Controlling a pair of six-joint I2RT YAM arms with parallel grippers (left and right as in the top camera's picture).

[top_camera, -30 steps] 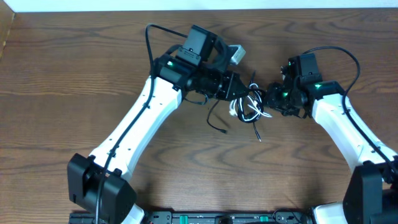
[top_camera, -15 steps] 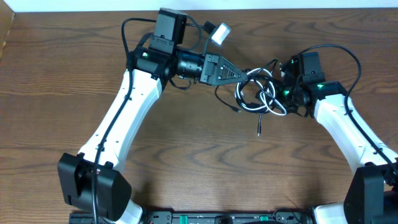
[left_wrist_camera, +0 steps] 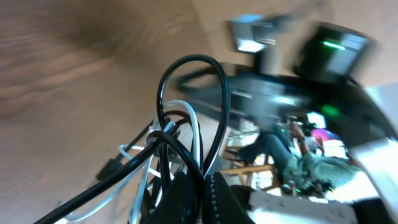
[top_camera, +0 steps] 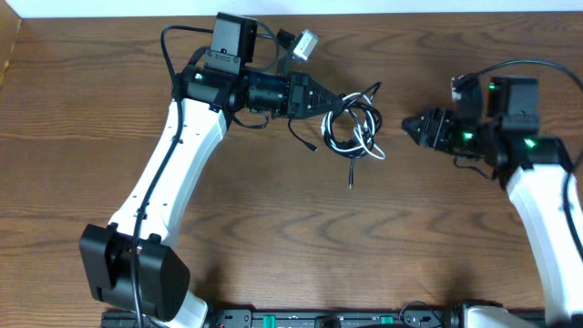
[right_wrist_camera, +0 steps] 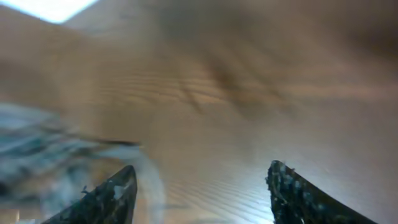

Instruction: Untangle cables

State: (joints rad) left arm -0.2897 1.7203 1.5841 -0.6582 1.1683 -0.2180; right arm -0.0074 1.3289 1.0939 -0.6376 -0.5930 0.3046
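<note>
The cables (top_camera: 357,128), thin black and thin white looped together in a small bundle, hang from my left gripper (top_camera: 333,102) at the table's upper middle. The left gripper is shut on the bundle; in the left wrist view (left_wrist_camera: 202,186) its fingers pinch black and white strands (left_wrist_camera: 186,118). A black plug end (top_camera: 351,181) dangles below the bundle. My right gripper (top_camera: 410,123) is open and empty, to the right of the bundle and apart from it. In the right wrist view (right_wrist_camera: 199,186) its fingers are spread over bare wood, with blur at the left.
The wooden table (top_camera: 273,237) fills the overhead view. Thick black wires (top_camera: 173,46) run along the left arm, and another one (top_camera: 537,68) loops over the right arm. The table's back edge (top_camera: 410,13) is close behind the left gripper.
My left gripper has pulled the bundle left and up. My right gripper has let go of the cables, opened and drawn back to the right.
</note>
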